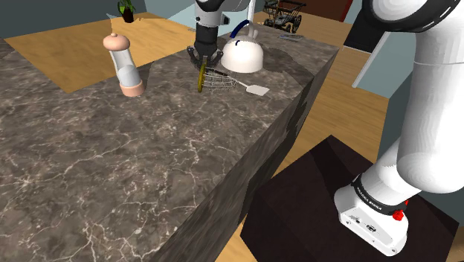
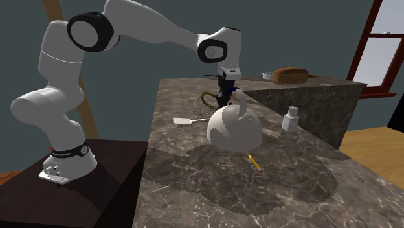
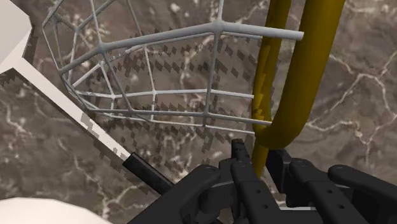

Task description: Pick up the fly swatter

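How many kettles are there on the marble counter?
1. The white kettle stands on the marble counter, beside the fly swatter held in the fingers; another could hide behind the arm.

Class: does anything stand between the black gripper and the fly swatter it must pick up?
Nothing visible does. The black two-finger gripper clasps the yellow looped handle of the grey wire-mesh fly swatter; the white kettle sits beside them, not between.
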